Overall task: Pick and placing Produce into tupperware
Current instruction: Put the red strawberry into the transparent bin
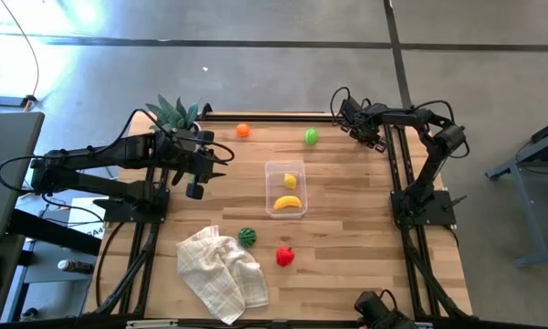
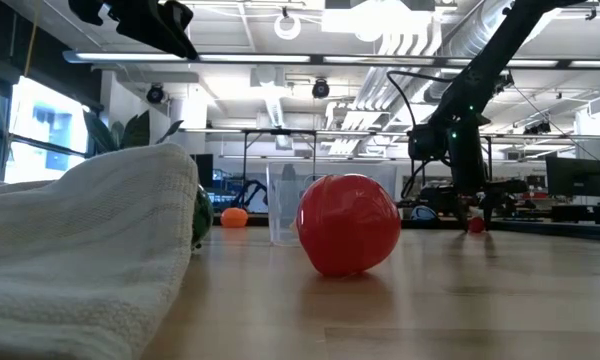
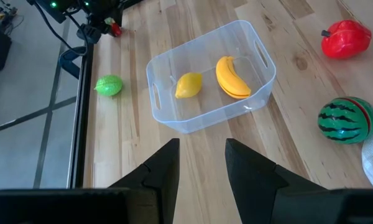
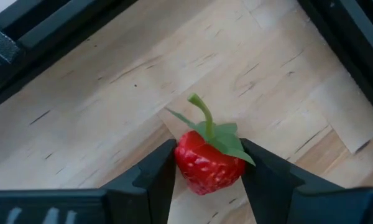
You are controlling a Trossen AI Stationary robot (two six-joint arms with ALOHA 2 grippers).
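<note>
The clear tupperware (image 1: 274, 174) stands mid-table with a yellow lemon (image 3: 188, 85) and a banana (image 3: 231, 77) inside. An orange ball (image 1: 243, 131), a green piece (image 1: 310, 136), a striped melon (image 1: 247, 237) and a red pepper (image 1: 285, 257) lie around it on the wood. My right gripper (image 4: 206, 163) is at the far right corner, shut on a red strawberry (image 4: 205, 165). My left gripper (image 3: 202, 163) hangs open in the air left of the tub, empty. My right gripper pinches the strawberry's red body (image 4: 188, 163) between its two fingers, one on each side. The fingers come steeply from above. The green stalk (image 4: 205, 115) sticks out ahead of the fingers, and the strawberry looks to sit on the table by its underside.
A white checked cloth (image 1: 221, 272) lies crumpled at the near left. A spiky green plant (image 1: 173, 114) stands at the far left corner. The black frame rails (image 4: 43, 28) run close by the strawberry at the table's far right edge.
</note>
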